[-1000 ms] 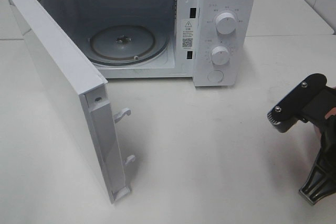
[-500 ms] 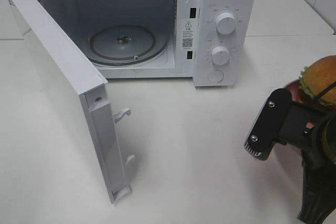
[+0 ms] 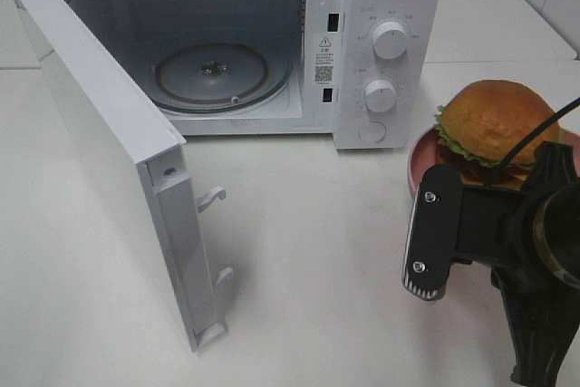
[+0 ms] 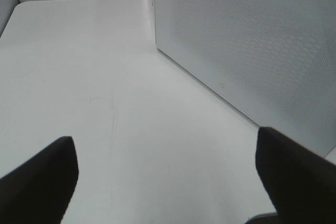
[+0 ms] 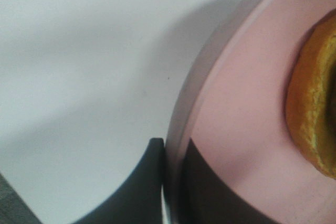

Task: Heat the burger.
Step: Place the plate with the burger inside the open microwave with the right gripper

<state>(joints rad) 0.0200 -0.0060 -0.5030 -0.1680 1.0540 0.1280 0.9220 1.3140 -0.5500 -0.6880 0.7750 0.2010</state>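
Note:
The burger [image 3: 494, 120], with a golden-brown bun and a green lettuce frill, sits on a pink plate [image 3: 418, 157] at the right of the exterior high view, right of the microwave [image 3: 385, 6]. In the right wrist view my right gripper [image 5: 170, 182] is shut on the rim of the pink plate [image 5: 236, 129], and the burger's bun [image 5: 315, 108] shows at the edge. The microwave door [image 3: 100, 142] stands wide open, with the glass turntable [image 3: 213, 74] bare. My left gripper [image 4: 165, 182] is open and holds nothing; it faces the door's outer side [image 4: 252, 51].
The open door juts out toward the front left, its latch hooks [image 3: 213, 197] pointing right. Two knobs [image 3: 390, 40] sit on the microwave's right panel. White tabletop [image 3: 308, 251] lies between the door and the right arm's black camera bracket [image 3: 430, 233].
My right arm has moved left and toward the microwave with the plate. The burger and plate, out of view one second ago, now show at the right. The left gripper is unchanged.

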